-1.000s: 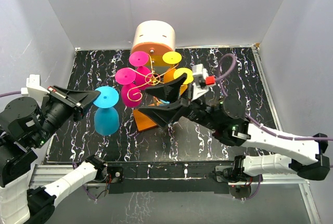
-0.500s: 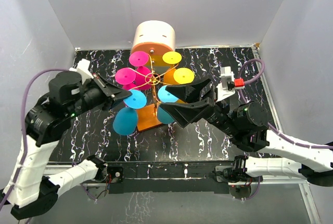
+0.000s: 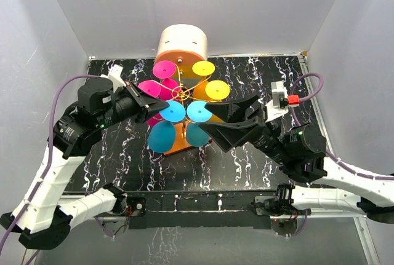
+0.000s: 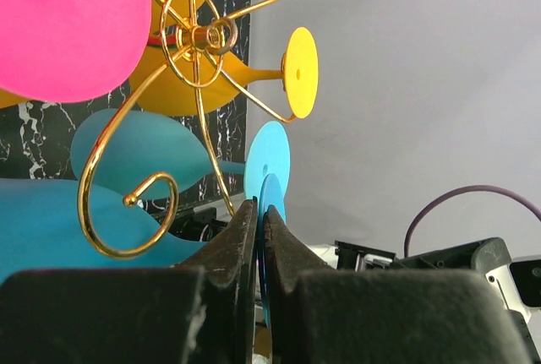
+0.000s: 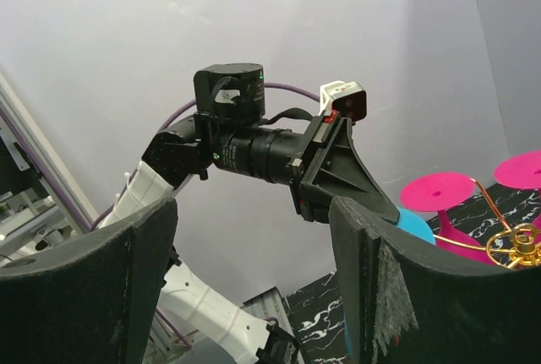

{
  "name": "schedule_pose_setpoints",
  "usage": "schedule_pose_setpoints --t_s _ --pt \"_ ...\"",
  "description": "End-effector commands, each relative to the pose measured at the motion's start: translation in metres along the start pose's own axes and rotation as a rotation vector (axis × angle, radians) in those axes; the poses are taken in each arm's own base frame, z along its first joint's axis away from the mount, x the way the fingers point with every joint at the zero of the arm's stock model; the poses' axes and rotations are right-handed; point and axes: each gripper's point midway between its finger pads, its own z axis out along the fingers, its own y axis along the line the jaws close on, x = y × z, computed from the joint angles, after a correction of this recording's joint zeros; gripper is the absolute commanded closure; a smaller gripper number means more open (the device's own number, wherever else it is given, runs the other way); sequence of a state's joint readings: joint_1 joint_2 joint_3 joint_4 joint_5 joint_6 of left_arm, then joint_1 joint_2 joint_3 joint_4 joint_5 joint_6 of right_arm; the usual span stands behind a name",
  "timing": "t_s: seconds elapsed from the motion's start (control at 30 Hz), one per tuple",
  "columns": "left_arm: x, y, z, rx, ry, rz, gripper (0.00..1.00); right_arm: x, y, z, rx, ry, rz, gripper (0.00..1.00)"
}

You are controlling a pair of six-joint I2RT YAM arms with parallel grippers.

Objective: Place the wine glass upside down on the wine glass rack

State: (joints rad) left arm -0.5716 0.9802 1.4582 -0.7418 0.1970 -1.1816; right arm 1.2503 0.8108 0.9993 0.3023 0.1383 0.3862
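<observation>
The gold wire wine glass rack stands on its orange base at mid table, carrying pink, yellow and blue glasses upside down. My left gripper is shut on the flat foot of a blue wine glass, inverted, its bowl hanging at the rack's near left side. In the left wrist view the gripper pinches the thin blue foot just past a curled scroll arm. My right gripper is open and empty, just right of the rack; its fingers frame the left arm.
A big cream-and-orange cylinder stands behind the rack. A second blue glass hangs right beside the held one. Pink glasses hang at left, yellow ones at right. White walls close the sides and back.
My left arm has carried the blue glass rightward from the open table up to the rack's near left side. My right gripper has drawn back to the right, off the rack.
</observation>
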Motion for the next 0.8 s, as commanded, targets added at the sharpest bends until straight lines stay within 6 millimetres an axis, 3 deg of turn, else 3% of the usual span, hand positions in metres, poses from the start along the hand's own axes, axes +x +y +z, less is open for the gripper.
schedule_pose_setpoints --t_s 0.0,0.43,0.77 --pt "-0.008 -0.014 0.003 0.061 -0.039 0.002 1.00 -0.012 0.003 -0.004 -0.001 -0.039 0.020 0.29" --pt "-0.021 -0.008 0.017 0.079 -0.119 -0.044 1.00 -0.014 0.003 -0.007 0.005 -0.046 0.039 0.29" --pt "-0.036 0.008 0.009 0.044 -0.237 -0.068 1.00 -0.013 0.001 -0.008 0.017 -0.042 0.048 0.29"
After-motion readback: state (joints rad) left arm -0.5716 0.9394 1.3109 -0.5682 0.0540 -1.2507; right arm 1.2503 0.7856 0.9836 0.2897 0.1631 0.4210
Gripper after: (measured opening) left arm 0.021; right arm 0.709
